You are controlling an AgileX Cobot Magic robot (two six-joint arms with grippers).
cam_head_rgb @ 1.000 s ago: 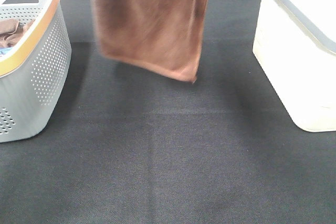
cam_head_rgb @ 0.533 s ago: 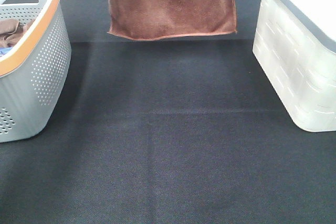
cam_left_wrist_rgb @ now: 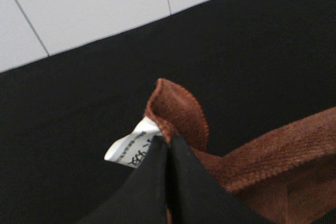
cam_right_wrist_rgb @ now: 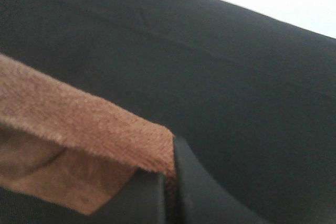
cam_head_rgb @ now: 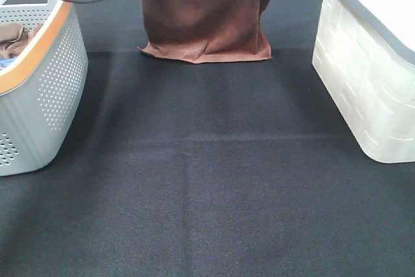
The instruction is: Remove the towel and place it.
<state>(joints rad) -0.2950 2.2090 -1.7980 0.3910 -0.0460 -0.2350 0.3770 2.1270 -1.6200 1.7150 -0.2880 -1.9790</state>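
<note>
The towel [cam_head_rgb: 206, 24] hangs between both hands, its lower edge touching the black surface [cam_head_rgb: 207, 180]. The left hand [cam_left_wrist_rgb: 168, 153] pinches the tagged corner; the right hand [cam_right_wrist_rgb: 170, 174] pinches the opposite corner, both raised at the far side.

The reddish-brown square microfibre towel [cam_head_rgb: 204, 24] hangs upright at the table's far middle (white tag at one top corner), its lower edge touching the black cloth

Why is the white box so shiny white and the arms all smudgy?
In the exterior high view, bright light washes out the white box, and the arms along the far edge look smeared. In the left wrist view, the towel and its tag look fairly sharp. In the right wrist view, the towel looks soft and fuzzy.
</note>
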